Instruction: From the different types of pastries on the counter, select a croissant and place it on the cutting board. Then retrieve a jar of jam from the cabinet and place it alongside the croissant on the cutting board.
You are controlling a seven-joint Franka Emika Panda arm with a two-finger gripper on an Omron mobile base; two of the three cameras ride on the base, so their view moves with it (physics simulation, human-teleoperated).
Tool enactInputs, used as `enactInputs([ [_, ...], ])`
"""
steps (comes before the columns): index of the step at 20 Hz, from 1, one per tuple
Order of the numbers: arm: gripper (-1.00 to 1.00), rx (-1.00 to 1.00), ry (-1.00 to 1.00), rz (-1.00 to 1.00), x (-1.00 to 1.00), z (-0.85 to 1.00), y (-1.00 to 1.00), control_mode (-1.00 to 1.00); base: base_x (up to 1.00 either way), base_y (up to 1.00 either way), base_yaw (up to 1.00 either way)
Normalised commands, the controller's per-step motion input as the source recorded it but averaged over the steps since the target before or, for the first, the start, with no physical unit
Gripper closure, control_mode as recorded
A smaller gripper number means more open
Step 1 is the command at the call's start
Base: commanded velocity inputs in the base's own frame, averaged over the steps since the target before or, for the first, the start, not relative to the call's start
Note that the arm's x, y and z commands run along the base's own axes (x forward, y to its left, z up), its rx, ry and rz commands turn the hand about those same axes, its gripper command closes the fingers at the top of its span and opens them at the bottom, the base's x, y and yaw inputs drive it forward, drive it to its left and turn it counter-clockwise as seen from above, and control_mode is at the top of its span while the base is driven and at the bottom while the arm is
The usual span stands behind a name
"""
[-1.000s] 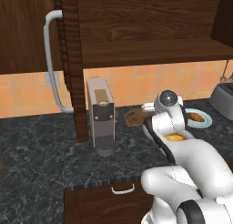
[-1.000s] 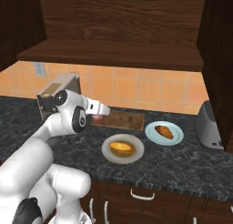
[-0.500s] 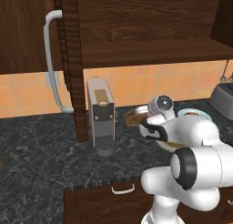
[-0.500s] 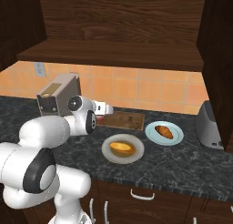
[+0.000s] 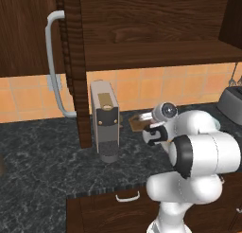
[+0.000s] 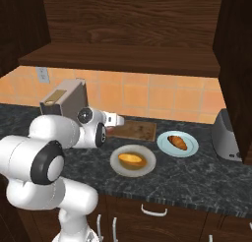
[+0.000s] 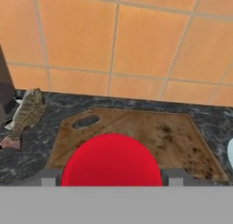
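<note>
The gripper [image 7: 112, 175] carries the jar of jam [image 7: 112, 161]: in the hand view its red lid sits between the two finger tips, one at each side, so the hand is clamped on the jar and not free. Just beyond the lid lies the cutting board [image 7: 150, 136], bare, with the orange tiled wall [image 7: 136, 45] rising behind it on the far side.

The step in hand looks like setting the jar down on the board. To do it well, the hand should go forward until the jar is over the bare middle of the wood, well inside its near edge, then lower until the base rests flat before the fingers part. It should hold to the board's left half, leaving room for the pastry.

That matters because the croissant [image 6: 177, 142] is not on the board: the right base view shows it on a pale blue plate [image 6: 177, 144] just right of the board, with the rounder golden pastry [image 6: 131, 160] on a grey plate [image 6: 133, 160] nearer the counter [image 6: 197, 177] edge. So the first part of the task seems undone.

The left base view adds what the others lack: the cabinet [image 5: 28, 33] with its curved bar handle [image 5: 54, 66] at far left, and the coffee machine [image 5: 105, 120] standing left of the board.
</note>
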Motion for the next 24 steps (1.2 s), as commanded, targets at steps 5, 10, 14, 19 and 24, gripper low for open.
enactInputs([
  [5, 1.0, 0.0, 0.04, 0.0, 0.25, -0.13, 0.0, -1.0, 0.0, 0.0, 0.0],
  [10, 1.0, 0.0, 0.04, 0.0, 0.26, -0.12, 0.0, -1.0, 0.0, 0.0, 0.0],
  [14, 1.0, 0.0, 0.06, 0.03, 0.04, -0.29, 0.0, -1.0, 0.0, 0.0, 0.0],
  [19, 1.0, 0.0, 0.02, 0.02, 0.12, -0.3, 0.0, -1.0, 0.0, 0.0, 0.0],
  [24, 1.0, 0.0, -0.02, 0.0, 0.39, -0.18, 0.0, -1.0, 0.0, 0.0, 0.0],
])
